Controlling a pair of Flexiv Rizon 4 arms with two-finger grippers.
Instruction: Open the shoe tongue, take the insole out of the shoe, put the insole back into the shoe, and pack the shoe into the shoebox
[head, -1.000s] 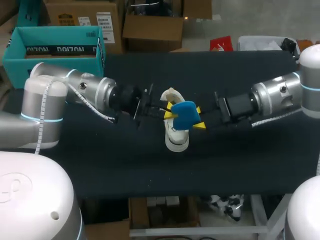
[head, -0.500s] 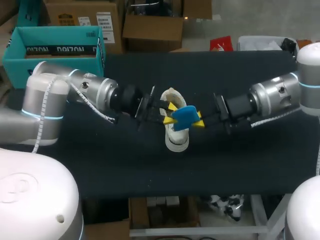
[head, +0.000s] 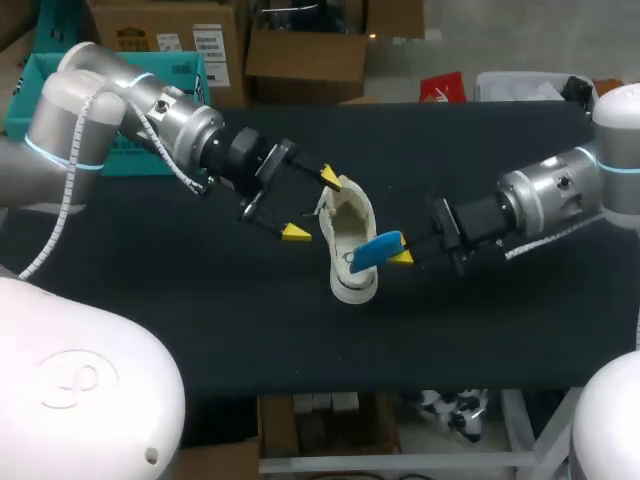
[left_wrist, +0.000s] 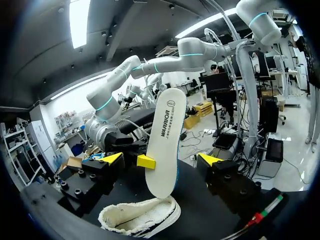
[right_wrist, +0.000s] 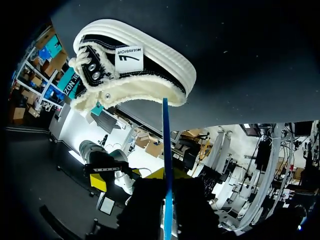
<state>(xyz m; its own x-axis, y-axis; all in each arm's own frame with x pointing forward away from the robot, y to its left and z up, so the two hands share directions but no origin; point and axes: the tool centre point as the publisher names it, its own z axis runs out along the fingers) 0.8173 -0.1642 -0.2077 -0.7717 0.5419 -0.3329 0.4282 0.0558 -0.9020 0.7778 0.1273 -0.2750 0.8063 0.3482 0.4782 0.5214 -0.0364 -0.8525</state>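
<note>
The right hand (head: 400, 248) is clenched on one side edge of the blue-topped insole (head: 376, 250). It is the only hand with anything in it. The insole's long axis stands steeply upright over the cream sneaker, and only the insole's width runs out from those fingers, roughly crosswise to the shoe. The shoe itself lies on the black tabletop (head: 200, 330) with its length running from far to near. In the right wrist view the insole shows edge-on between the fingers, its lower end pointing straight at the fleecy collar. From the left wrist view it rises steeply, with its lower end at the shoe's mouth. Whether that tip touches the lining I cannot tell. To seat the insole, I judge that it would have to be swung into line with the shoe and slid toward the toe. The left hand (head: 311, 204) is released, its fingers spread wide and empty, just beside the far end of the shoe, so it is well placed to steady the collar. The teal shoebox (head: 192, 75) stands well apart at the far left, its inside largely hidden behind the left arm.
</note>
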